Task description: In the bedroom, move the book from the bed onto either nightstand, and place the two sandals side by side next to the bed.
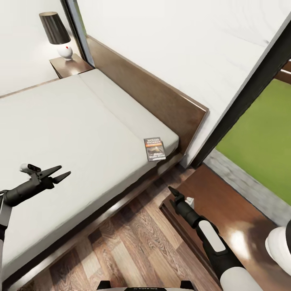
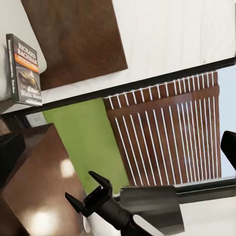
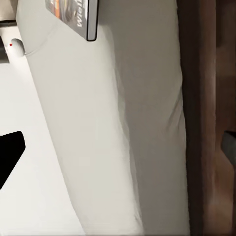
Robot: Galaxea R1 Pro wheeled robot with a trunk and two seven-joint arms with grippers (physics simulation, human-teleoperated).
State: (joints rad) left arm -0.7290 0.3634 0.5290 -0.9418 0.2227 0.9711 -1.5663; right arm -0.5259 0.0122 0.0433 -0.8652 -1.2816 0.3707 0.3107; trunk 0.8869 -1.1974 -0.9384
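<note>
The book (image 1: 154, 148), dark with white lettering and an orange band, lies flat on the pale mattress (image 1: 72, 129) near the bed's corner by the headboard (image 1: 153, 97). It also appears as the book (image 2: 23, 69) and, partly cut off, the book (image 3: 73, 14). My left gripper (image 1: 64, 170) hovers open over the mattress, well to the left of the book. My right gripper (image 1: 173, 190) is open and low between the bed frame and the near nightstand (image 1: 226, 210), pointing toward the bed below the book. This right gripper (image 2: 87, 194) has its fingers apart. The sandals are out of view.
A white lamp base (image 1: 279, 242) stands on the near nightstand. A second nightstand (image 1: 68, 66) with a dark-shaded lamp (image 1: 55, 32) sits past the bed's far side. A dark-framed window (image 1: 258, 133) shows lawn. Wood-plank floor (image 1: 133, 250) runs along the bed.
</note>
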